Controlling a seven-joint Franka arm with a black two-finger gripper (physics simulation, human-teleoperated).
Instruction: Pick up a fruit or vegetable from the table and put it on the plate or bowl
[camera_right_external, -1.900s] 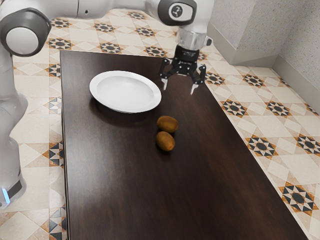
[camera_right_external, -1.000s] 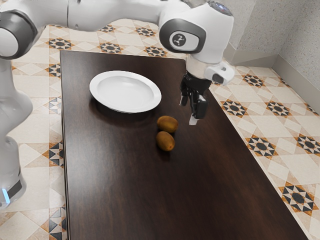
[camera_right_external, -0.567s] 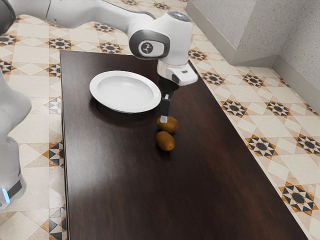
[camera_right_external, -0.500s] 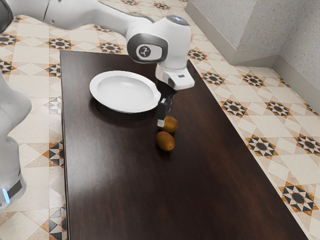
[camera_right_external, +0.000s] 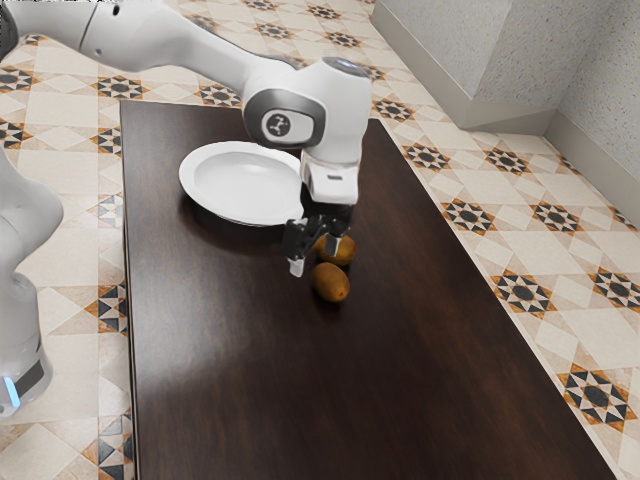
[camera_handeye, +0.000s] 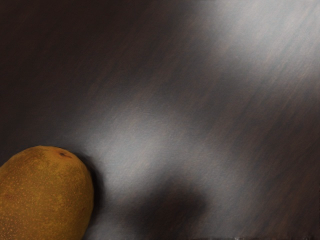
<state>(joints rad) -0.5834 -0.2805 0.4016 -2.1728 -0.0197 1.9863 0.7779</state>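
Note:
Two brown kiwis lie near the middle of the dark wooden table (camera_right_external: 400, 350). The nearer kiwi (camera_right_external: 331, 283) is in full sight. The farther kiwi (camera_right_external: 343, 250) is partly covered by my hand. My gripper (camera_right_external: 315, 254) hangs low over the table just on the exterior view's left of the kiwis, open, with nothing between its fingers. One finger (camera_right_external: 294, 263) points down beside the nearer kiwi. The white plate (camera_right_external: 215, 180) sits behind the gripper, empty. In the wrist view a kiwi (camera_handeye: 42, 197) lies off to one side of the hand; which one I cannot tell.
The table's edge runs along the exterior view's right, with patterned floor tiles (camera_right_external: 560, 260) beyond it. Grey walls (camera_right_external: 520, 50) stand at the back right. My arm's base column (camera_right_external: 20, 300) rises at the far left. Bare tabletop stretches toward the front.
My hand has swung from the table's back right toward the exterior view's left, dropped low beside the kiwis and turned. The kiwis and the plate have stayed put.

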